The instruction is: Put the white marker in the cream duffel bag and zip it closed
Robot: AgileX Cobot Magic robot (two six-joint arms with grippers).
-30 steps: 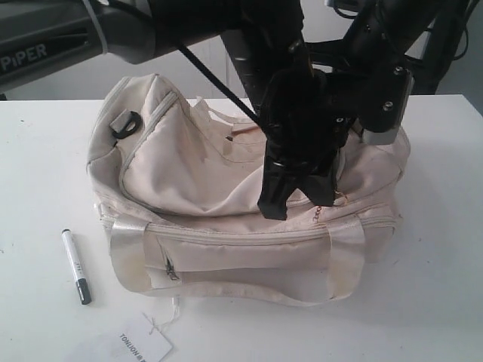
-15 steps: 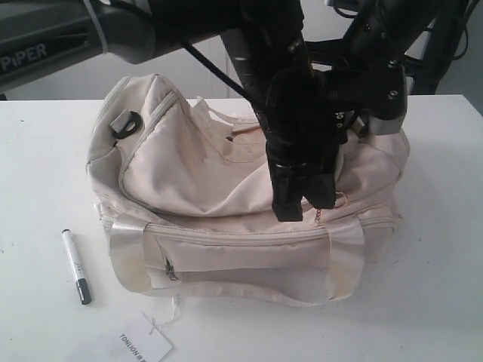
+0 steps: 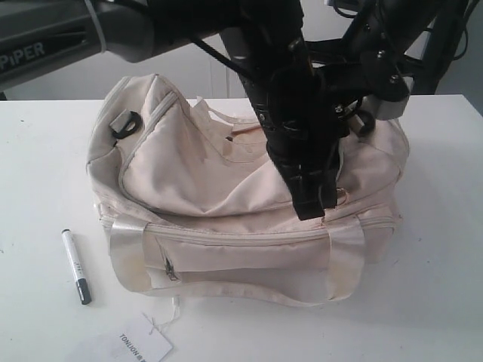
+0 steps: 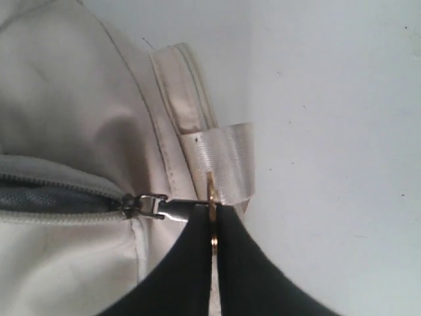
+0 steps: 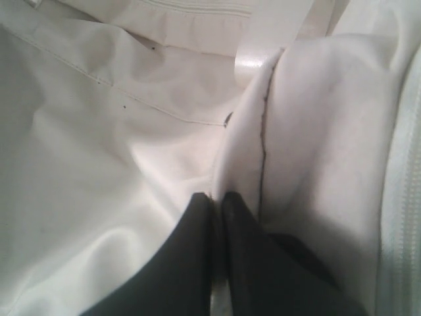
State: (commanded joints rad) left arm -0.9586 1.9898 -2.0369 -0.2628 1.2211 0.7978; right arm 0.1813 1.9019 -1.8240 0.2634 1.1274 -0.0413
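Observation:
The cream duffel bag (image 3: 226,188) stands in the middle of the white table. Left of it, flat on the table, lies the white marker (image 3: 76,266), black cap toward the front. My left gripper (image 3: 313,207) reaches across to the bag's front right top. In the left wrist view the left gripper (image 4: 212,209) is shut on the gold ring (image 4: 213,232) of the zipper pull (image 4: 179,210), beside the slider (image 4: 139,205) and a satin handle (image 4: 223,161). My right gripper (image 5: 217,197) is shut on a fold of the bag's fabric (image 5: 247,158).
A white paper tag (image 3: 143,347) on a string lies at the table's front edge, below the bag. Both black arms (image 3: 302,113) cross over the bag's right half. Bare table (image 3: 438,249) shows right of the bag and round the marker.
My left gripper has stayed at the bag's top front edge with the zipper pull. The right arm has held still. The marker has not moved.

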